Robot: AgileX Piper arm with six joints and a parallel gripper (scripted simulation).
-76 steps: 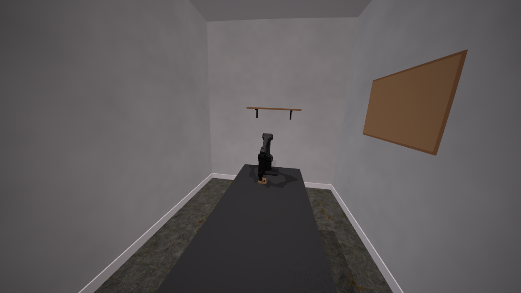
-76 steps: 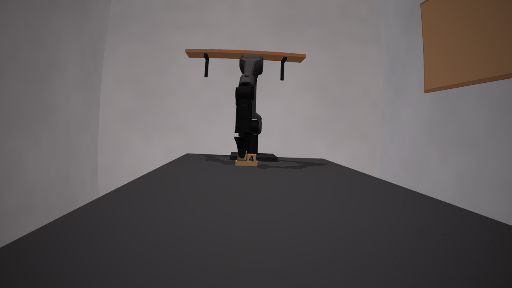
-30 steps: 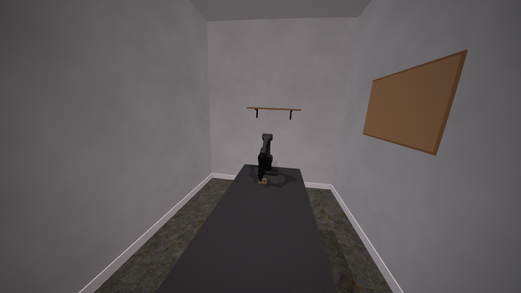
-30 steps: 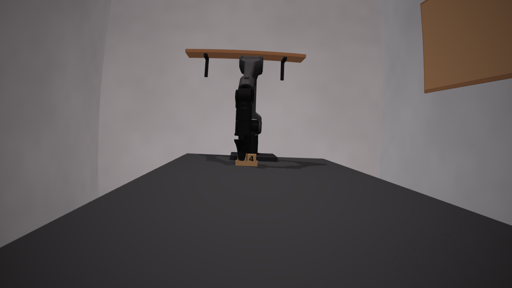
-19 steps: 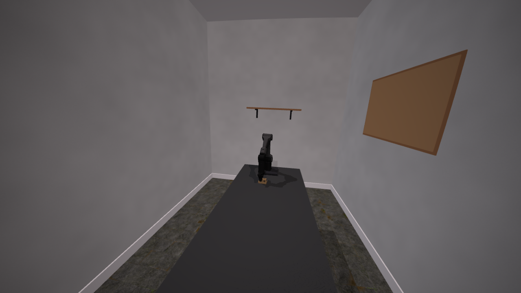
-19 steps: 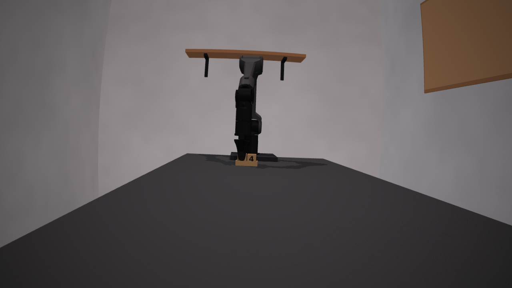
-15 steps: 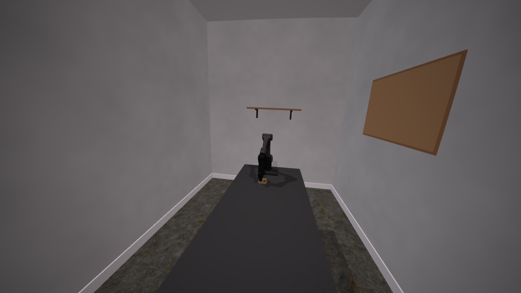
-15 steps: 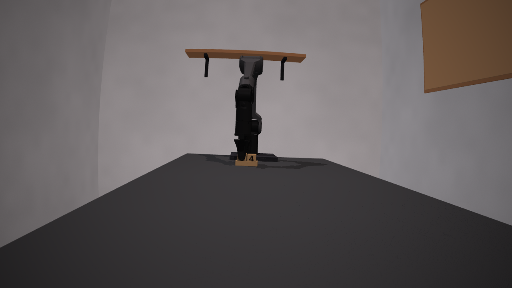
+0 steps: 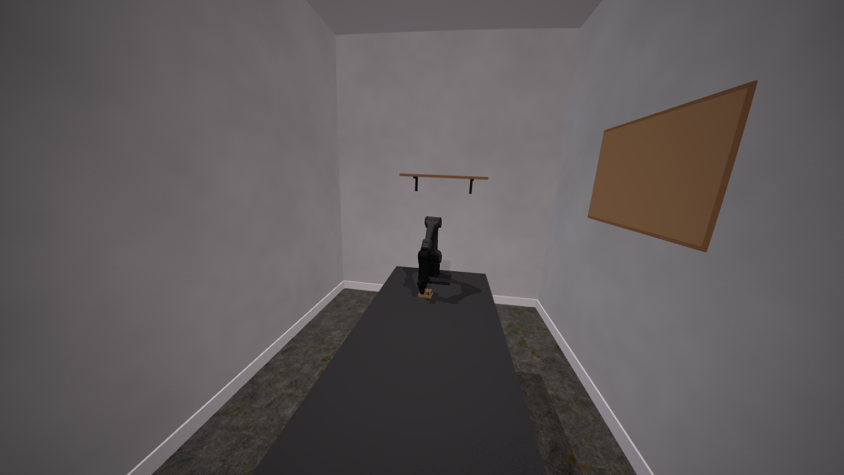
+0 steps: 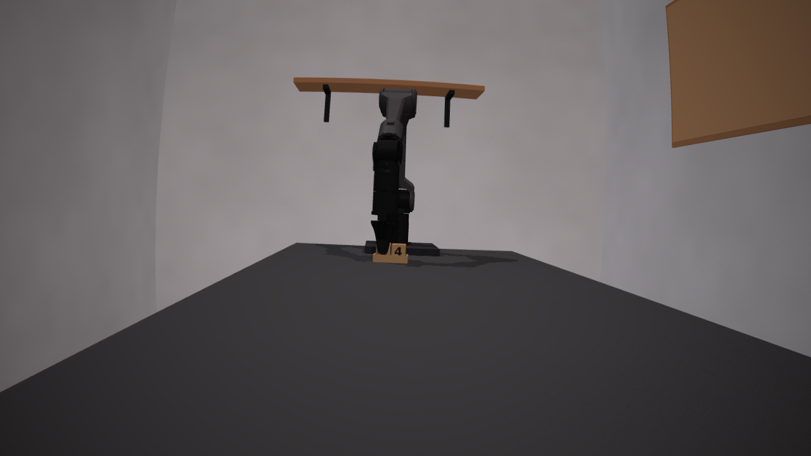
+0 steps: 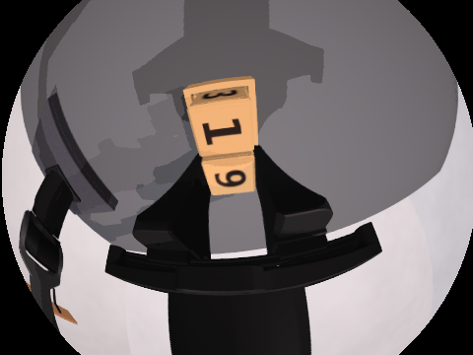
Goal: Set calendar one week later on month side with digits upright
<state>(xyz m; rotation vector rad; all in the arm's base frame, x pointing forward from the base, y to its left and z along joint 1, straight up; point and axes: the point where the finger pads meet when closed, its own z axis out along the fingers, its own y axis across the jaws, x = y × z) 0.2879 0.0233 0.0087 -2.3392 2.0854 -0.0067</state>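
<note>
Claw (image 9: 422, 292) (image 10: 383, 252) (image 11: 230, 159) gripping the cube marked 9 (image 11: 230, 178), beside the cube marked 1 (image 11: 222, 129), at the wooden tray (image 9: 424, 296) (image 10: 389, 258) (image 11: 256, 115)

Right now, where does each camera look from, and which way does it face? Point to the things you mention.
Top: high beyond the table's near end, looking obliquely down its length; the arm (image 9: 432, 233) (image 10: 386, 175) (image 11: 51, 199) and gripper (image 9: 422, 290) (image 10: 383, 251) (image 11: 230, 159) show small.
Exterior: low over the table, facing the arm's front; arm and gripper show.
Wrist: on the arm, looking past the gripper at the tray (image 9: 424, 295) (image 10: 389, 258) (image 11: 254, 115); fingers and part of the arm show.
Top and exterior share a facing direction.
</note>
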